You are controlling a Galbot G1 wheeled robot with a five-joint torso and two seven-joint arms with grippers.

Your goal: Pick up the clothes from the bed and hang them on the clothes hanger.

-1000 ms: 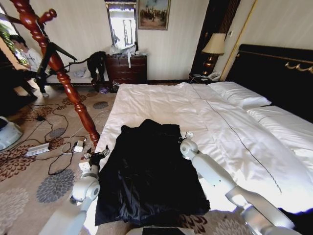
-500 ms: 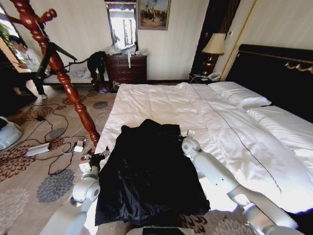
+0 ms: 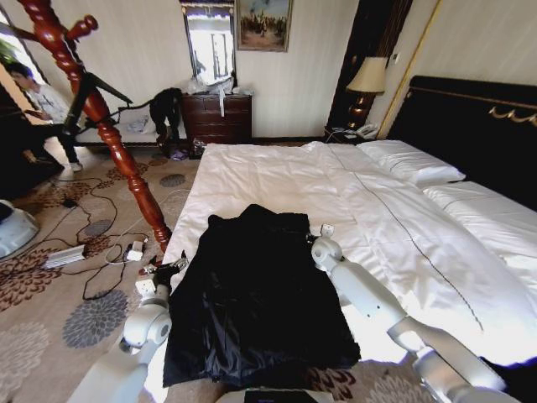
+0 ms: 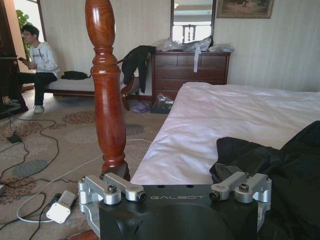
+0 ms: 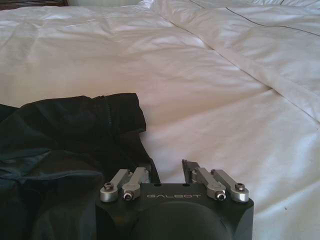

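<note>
Room: bedroom with patterned carpet, a dresser [image 3: 216,117] at the far wall and cables [image 3: 88,252] strewn on the floor beside the bed [image 3: 277,176].
Coat: the clothes [image 3: 256,294], a black coat, lie spread flat on the white duvet at the near corner of the bed, collar end toward the dresser.
Left gripper: the left gripper [image 4: 175,192] sits raised at the coat's left edge by the bedside, fingers spread wide with only a fold of fabric near one side.
Right gripper: the right gripper [image 5: 166,175] rests at the coat's upper right corner, fingers parted, nothing pinched between them.
Stand: the clothes hanger [image 3: 101,126] rises just beside the bed on the left, well clear of the coat.
Risk: closing on slippery lining could catch one thin layer or the duvet too, so the coat may slide free or drag bedding once lifted.
</note>
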